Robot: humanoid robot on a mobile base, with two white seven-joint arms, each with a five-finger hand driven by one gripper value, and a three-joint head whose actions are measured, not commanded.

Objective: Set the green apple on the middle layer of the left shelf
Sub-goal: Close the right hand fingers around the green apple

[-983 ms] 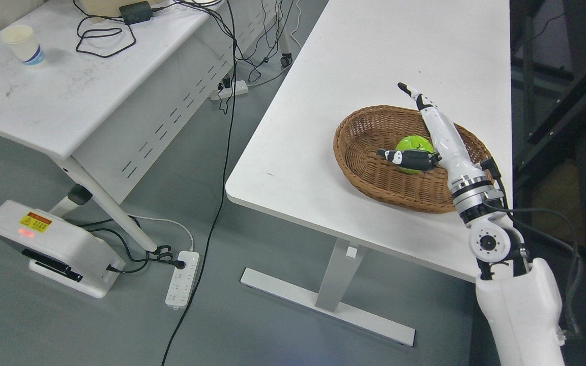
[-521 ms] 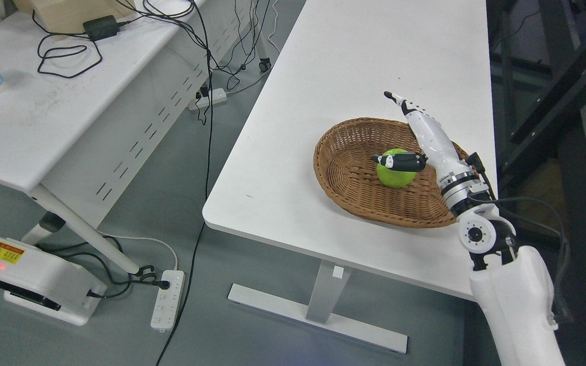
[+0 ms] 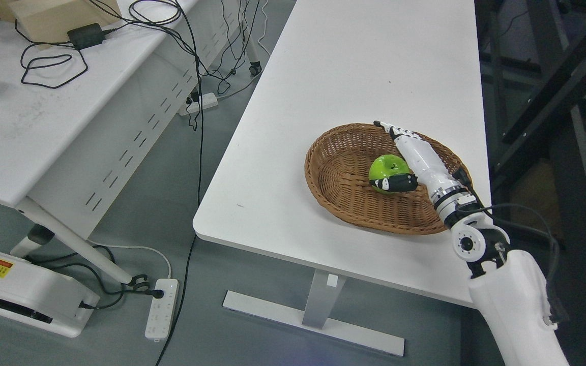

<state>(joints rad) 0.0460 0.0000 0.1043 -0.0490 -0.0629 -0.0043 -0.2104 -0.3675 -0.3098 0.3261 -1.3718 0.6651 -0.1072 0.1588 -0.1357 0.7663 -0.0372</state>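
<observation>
- A brown wicker basket sits on the white surface, near the surface's front right corner; its near rim lies close to the front edge.
- A green apple is the only thing in the basket, lying on the woven floor right of centre, stem dimple up.
- The right hand comes in from the lower right, its white forearm slanting up and left over the basket's right rim.
- The black thumb lies across the apple's near side, touching it, while the white fingers point straight out past the fruit towards the basket's far rim.
- The hand is open around the apple's right side, not clamped on it; the fruit rests on the basket floor.
- The left hand does not show.
- The surface lies bare and broad behind and to the left of the basket, with open room up to its left edge.
- Across a grey floor aisle stands a second white table carrying a black power adapter, looped cables and a cardboard box.
- On the floor below lie a white power strip and a white device with a yellow warning label.
- Dark metal framing stands just right of the surface.
</observation>
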